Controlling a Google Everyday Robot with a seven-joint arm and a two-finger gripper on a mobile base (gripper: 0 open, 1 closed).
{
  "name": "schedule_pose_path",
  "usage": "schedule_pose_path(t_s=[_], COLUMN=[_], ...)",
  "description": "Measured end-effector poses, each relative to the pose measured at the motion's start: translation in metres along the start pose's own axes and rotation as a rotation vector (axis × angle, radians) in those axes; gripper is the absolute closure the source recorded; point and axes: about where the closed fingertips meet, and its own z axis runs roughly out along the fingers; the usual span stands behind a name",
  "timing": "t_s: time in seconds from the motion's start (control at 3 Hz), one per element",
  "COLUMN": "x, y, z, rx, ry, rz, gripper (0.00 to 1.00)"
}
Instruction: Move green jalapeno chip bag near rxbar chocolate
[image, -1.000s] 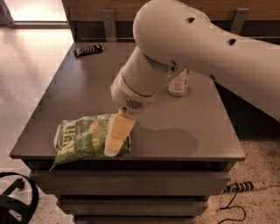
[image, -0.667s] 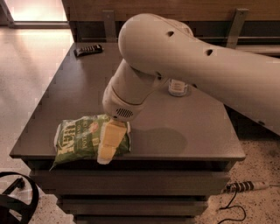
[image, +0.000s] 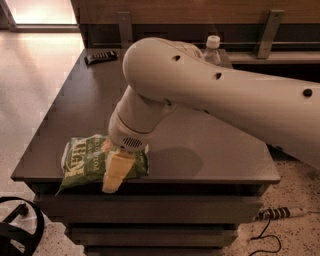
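Observation:
The green jalapeno chip bag (image: 87, 161) lies flat at the front left corner of the dark table (image: 210, 160). The rxbar chocolate (image: 100, 57) is a small black bar at the table's far left corner. My gripper (image: 116, 172) hangs from the big white arm, directly over the right end of the bag, its pale fingers pointing down at the bag near the table's front edge. The bag and the bar are far apart, at opposite ends of the table's left side.
A clear white-capped plastic bottle (image: 213, 49) stands at the table's back right, partly behind my arm (image: 225, 95). A wooden rail runs behind the table. A black wheel-like object (image: 17, 232) and a cable (image: 272, 220) lie on the floor.
My arm has swung left and toward the front, bringing the gripper further over the bag's right end. The arm now hides less of the bottle's top. The bag has not visibly moved.

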Motion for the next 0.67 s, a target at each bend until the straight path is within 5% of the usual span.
schedule_pose_path(t_s=[0.67], x=[-0.0066], y=[0.0034], z=[0.015], rx=[-0.021], ry=[-0.019], rz=[-0.025], gripper=[0.64])
